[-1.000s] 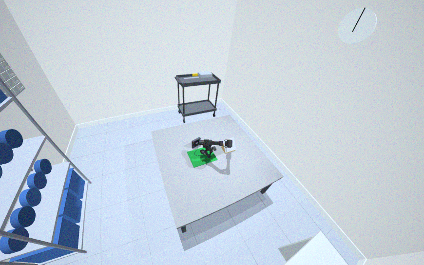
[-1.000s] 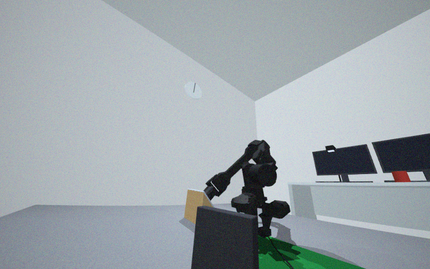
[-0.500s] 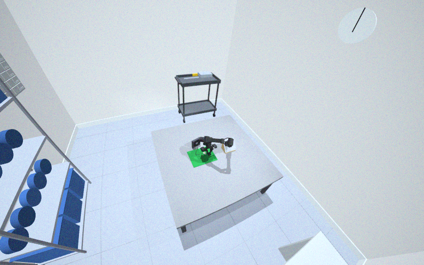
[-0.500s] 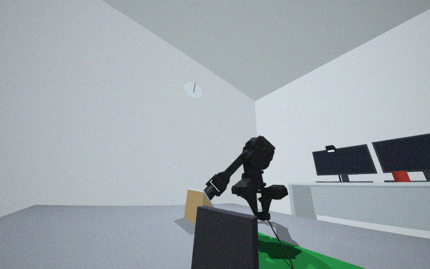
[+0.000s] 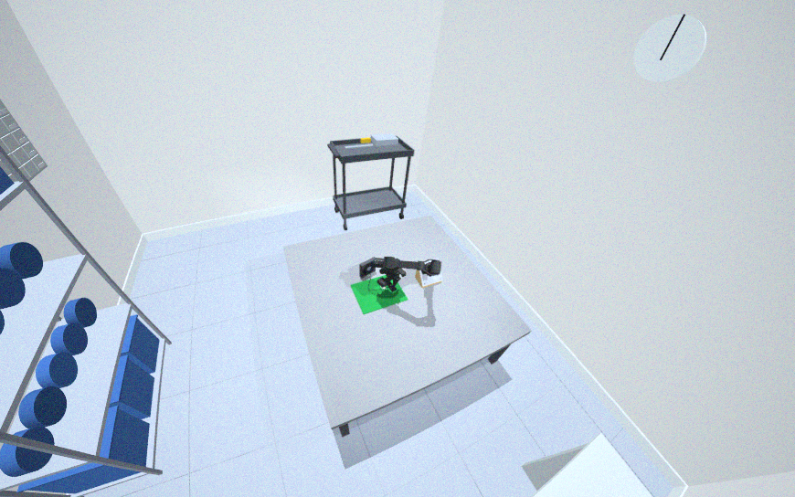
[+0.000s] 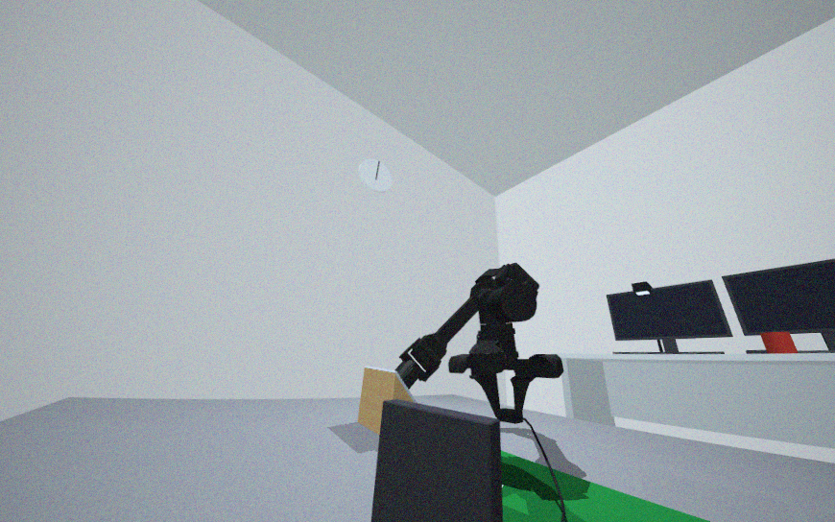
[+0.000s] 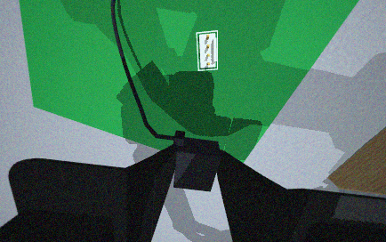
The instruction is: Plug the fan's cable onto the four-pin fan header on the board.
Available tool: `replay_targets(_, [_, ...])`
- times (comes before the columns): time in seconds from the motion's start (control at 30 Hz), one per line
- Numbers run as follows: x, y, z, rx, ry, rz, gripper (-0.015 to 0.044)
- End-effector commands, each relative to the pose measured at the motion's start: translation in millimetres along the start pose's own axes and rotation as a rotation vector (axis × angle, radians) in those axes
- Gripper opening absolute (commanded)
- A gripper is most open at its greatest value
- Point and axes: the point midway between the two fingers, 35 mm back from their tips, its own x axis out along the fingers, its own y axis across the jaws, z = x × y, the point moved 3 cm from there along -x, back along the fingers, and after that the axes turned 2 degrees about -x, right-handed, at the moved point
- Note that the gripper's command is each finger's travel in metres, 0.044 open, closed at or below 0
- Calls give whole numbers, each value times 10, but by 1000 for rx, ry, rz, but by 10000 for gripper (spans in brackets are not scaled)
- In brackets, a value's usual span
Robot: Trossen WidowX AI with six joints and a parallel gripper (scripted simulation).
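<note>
My gripper (image 5: pixel 389 287) (image 6: pixel 510 414) (image 7: pixel 197 152) is shut on the fan's black plug (image 7: pixel 193 175) and holds it in the air above the table. The thin black cable (image 6: pixel 544 449) (image 7: pixel 146 124) leaves the plug's side and curves away over the green board (image 5: pixel 369 303) (image 6: pixel 622 508) (image 7: pixel 53 67). The white four-pin header (image 7: pixel 207 51) stands on the board, above the plug in the wrist view and apart from it. Its pins show uncovered. The dark square fan (image 5: pixel 366 269) (image 6: pixel 437 462) stands upright by the board's edge. The plug's underside is hidden.
A wooden block with a white sloping face (image 5: pixel 430 280) (image 6: pixel 376 396) (image 7: pixel 365 169) stands on the grey table (image 5: pixel 410 363) near the arm. A dark cart (image 5: pixel 372 155) stands beyond the table. Monitors (image 6: pixel 668 310) stand on a separate pale desk (image 6: pixel 677 393).
</note>
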Motion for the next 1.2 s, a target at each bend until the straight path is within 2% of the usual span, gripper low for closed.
replay_targets(0.0, [11,16,-42,-150,-43,-23,0])
replay_targets(0.4, [12,83,-140,-518,-144,-79,0])
replay_targets(1.17, [228,-36,-137,-505,-281,-241,0])
